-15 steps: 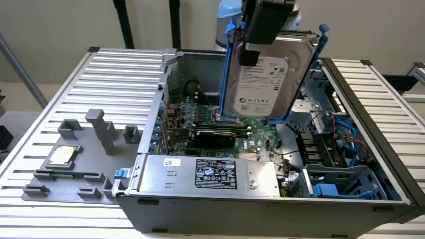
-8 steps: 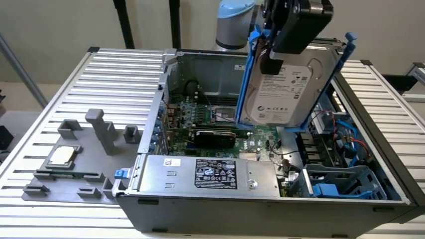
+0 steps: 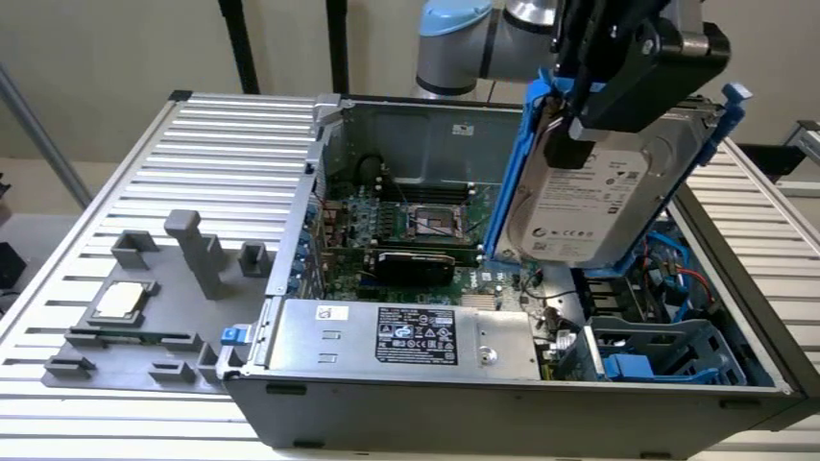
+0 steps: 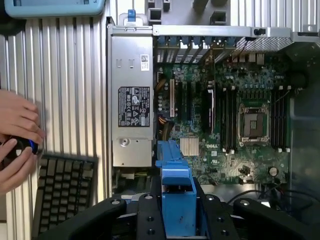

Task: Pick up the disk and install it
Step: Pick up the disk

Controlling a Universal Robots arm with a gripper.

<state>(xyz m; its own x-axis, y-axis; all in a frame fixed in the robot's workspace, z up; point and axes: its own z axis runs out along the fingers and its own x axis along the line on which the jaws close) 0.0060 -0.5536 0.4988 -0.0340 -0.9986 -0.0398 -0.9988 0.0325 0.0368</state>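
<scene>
— Wrist view, closest item first: what sits in the jaws?

— Jaws clenched on the disk (image 3: pixel 600 206), pressing its blue carrier (image 4: pixel 177 195) from both sides. The exterior view confirms it: disk held on edge, tilted, white label facing out.

— Directly beneath the jaws?

— Open computer case (image 3: pixel 513 408), resting on the slatted worktop (image 3: pixel 218 144). The disk hangs raised over the case interior, not yet seated. Motherboard (image 4: pixel 200 95) lies exposed below the jaws. A blue drive cage (image 3: pixel 656 357) stands in the case corner, lower than the disk.

— Further out?

— Silver power supply (image 3: pixel 397 336) with a black label, along one case wall. Beyond the case, a grey fixture (image 3: pixel 154 317) carries a small square chip (image 3: pixel 119 300). Farthest from the jaws, a person's hand (image 4: pixel 17 137) closes round a small dark object, just beside a keyboard (image 4: pixel 62 190).
</scene>
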